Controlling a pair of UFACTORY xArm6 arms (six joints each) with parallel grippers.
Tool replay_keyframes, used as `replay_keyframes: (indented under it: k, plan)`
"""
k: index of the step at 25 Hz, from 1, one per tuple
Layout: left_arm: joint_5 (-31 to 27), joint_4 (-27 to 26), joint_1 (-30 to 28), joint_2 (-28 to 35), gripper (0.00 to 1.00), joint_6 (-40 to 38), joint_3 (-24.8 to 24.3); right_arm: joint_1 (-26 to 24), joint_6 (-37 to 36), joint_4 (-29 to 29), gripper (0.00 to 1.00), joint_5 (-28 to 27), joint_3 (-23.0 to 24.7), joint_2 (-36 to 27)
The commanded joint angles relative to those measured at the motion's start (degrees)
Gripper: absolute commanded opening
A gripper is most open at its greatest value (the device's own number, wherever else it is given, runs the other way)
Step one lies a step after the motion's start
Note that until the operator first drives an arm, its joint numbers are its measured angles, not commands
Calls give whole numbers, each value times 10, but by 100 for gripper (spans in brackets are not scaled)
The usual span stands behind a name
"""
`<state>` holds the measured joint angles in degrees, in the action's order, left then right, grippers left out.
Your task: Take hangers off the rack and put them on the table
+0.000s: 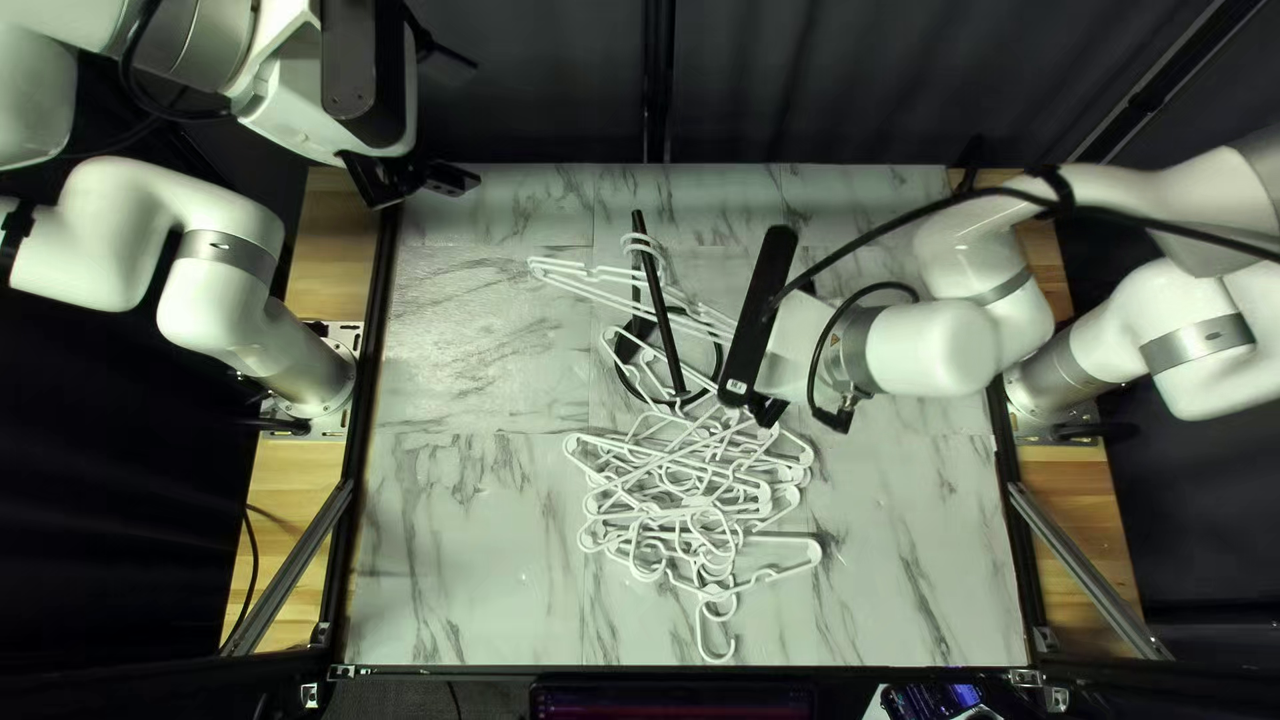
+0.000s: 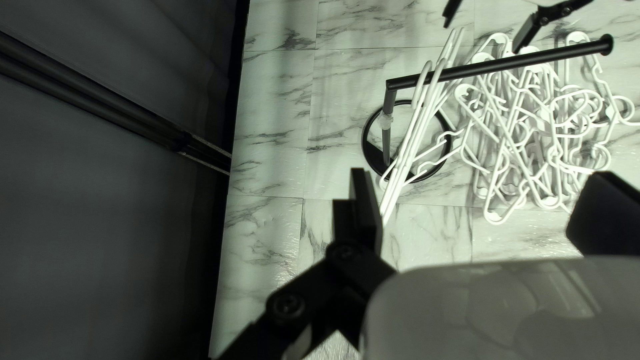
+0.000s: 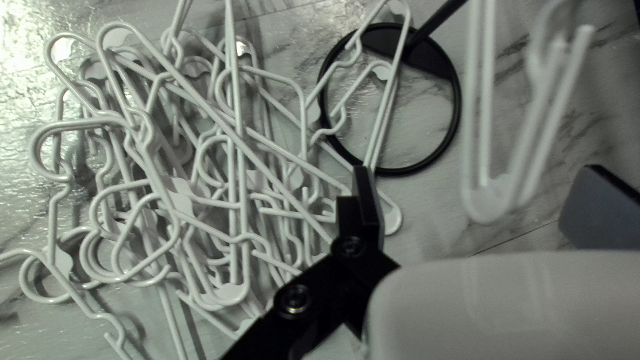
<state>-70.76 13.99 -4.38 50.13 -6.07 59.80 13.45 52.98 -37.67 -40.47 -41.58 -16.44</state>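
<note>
White hangers hang from the bar of the black rack; a tangled pile of white hangers lies on the table beside the rack's ring base. My right gripper is right of the rack. In the right wrist view the right gripper stands open, with the ends of hanging hangers in the space between its fingers, apparently touching neither. My left gripper is at the table's far left corner. In the left wrist view the left gripper is open and holds nothing; the hung hangers are ahead.
The marble-patterned table has bare surface left of the rack and pile. My right arm reaches over the table from the right, with a loose black cable above it. A dark curtain hangs behind the far edge.
</note>
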Motion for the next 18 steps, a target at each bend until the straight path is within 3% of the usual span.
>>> replay_keyframes:
  k: [1, 7, 18]
  plan:
    - [0, 0, 0, 0, 100, 0, 0, -12, -18, 7, 100, 15, 11, -9]
    - [0, 0, 0, 0, 100, 0, 0, -16, -19, 7, 100, 34, 12, 0]
    - [0, 0, 0, 0, 100, 0, 0, 43, 37, -11, 100, -17, -23, 17]
